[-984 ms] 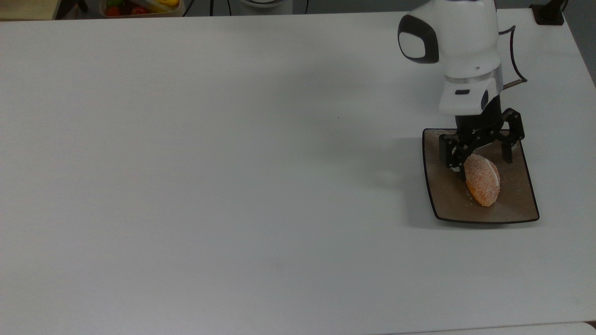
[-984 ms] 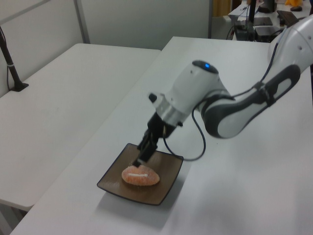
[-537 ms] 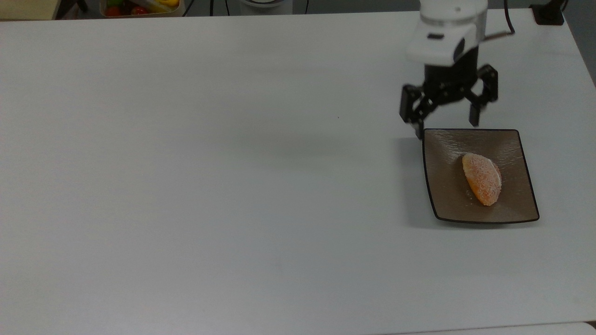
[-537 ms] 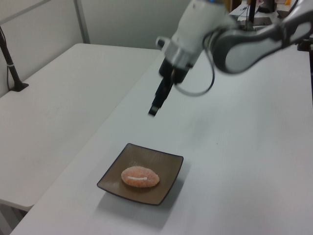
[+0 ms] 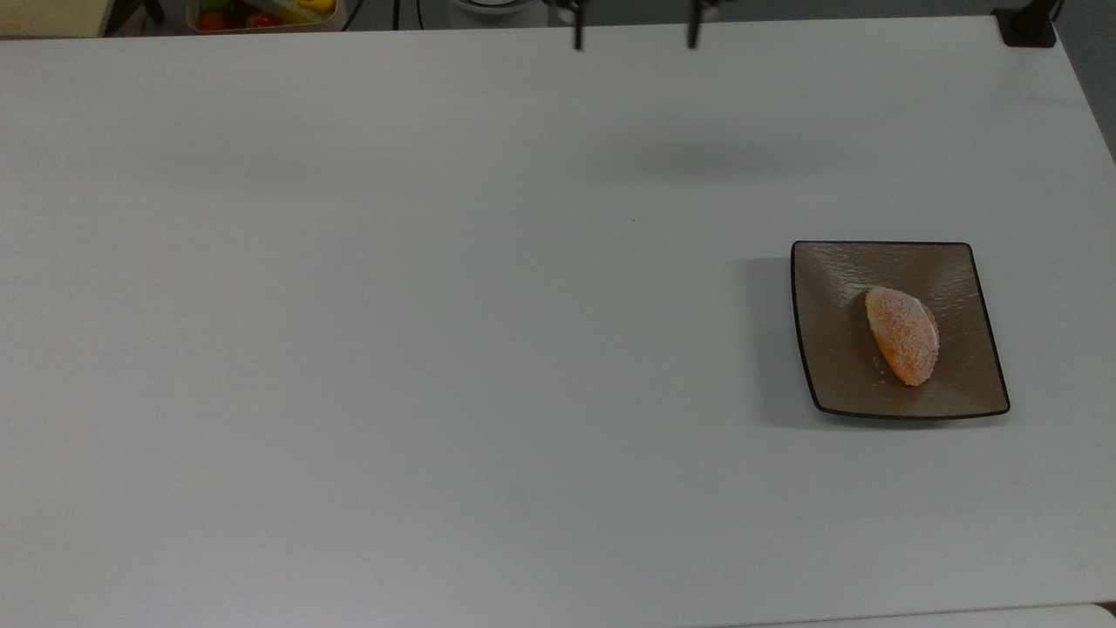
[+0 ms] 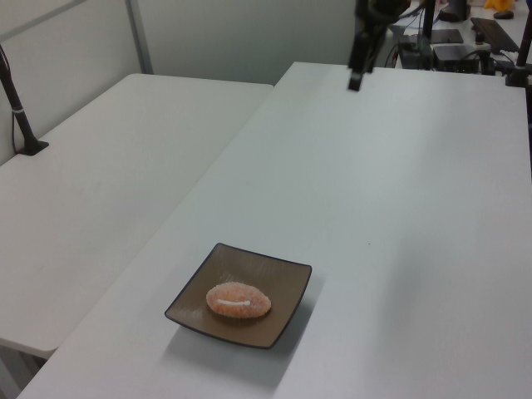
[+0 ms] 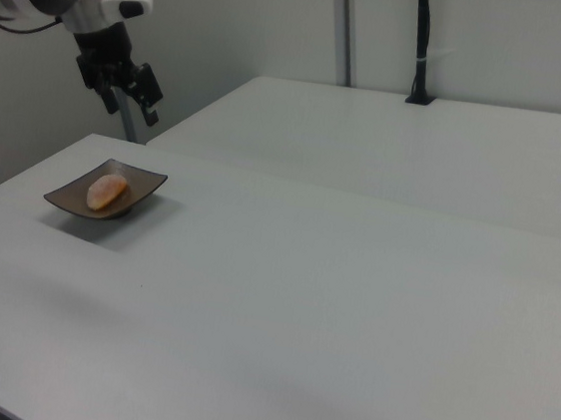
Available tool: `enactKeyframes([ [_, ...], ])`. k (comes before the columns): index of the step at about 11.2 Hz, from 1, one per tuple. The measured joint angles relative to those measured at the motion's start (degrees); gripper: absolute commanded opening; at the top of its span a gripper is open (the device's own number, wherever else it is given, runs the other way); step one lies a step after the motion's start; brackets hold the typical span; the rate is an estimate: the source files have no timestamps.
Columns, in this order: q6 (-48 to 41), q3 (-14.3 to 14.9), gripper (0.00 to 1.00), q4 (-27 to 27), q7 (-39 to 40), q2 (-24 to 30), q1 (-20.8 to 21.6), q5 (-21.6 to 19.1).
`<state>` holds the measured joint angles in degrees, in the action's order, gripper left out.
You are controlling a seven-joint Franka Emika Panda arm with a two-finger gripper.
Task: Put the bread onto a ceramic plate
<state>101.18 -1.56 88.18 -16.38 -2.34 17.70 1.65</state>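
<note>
The bread (image 5: 904, 336) is a small orange-brown, sugar-speckled roll with a white stripe along one side. It lies on the ceramic plate (image 5: 828, 349), a square glossy brown plate with a dark rim, at the top view's right. In the left view the bread (image 6: 239, 300) rests in the middle of the plate (image 6: 278, 278). In the right view the bread (image 7: 108, 190) and plate (image 7: 145, 182) sit at the table's left end. My gripper (image 5: 635, 35) hangs open and empty at the top view's upper edge, far from the plate. It also appears high up as the gripper (image 6: 357, 76) and the gripper (image 7: 122, 93).
A container of colourful items (image 5: 261, 13) stands beyond the table at the top view's upper left. A black clamp (image 5: 1029, 26) sits at the upper right corner. A second white table (image 6: 108, 166) adjoins on the left view's left, with a black pole (image 6: 17, 108).
The gripper rose off the plate and drew away to the top view's upper edge, staying open. The bread stays where it was on the plate.
</note>
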Motion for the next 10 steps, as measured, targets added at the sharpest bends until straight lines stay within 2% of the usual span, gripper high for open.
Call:
enactKeyframes([
  [4,-12.2,0.1,1.00,3.7,0.0,6.6,-7.6,-0.8],
  [7,-12.6,0.1,1.00,5.9,1.3,7.9,-10.8,-2.7],
  [10,-6.5,0.0,1.00,7.1,9.0,6.9,-12.0,-4.0],
])
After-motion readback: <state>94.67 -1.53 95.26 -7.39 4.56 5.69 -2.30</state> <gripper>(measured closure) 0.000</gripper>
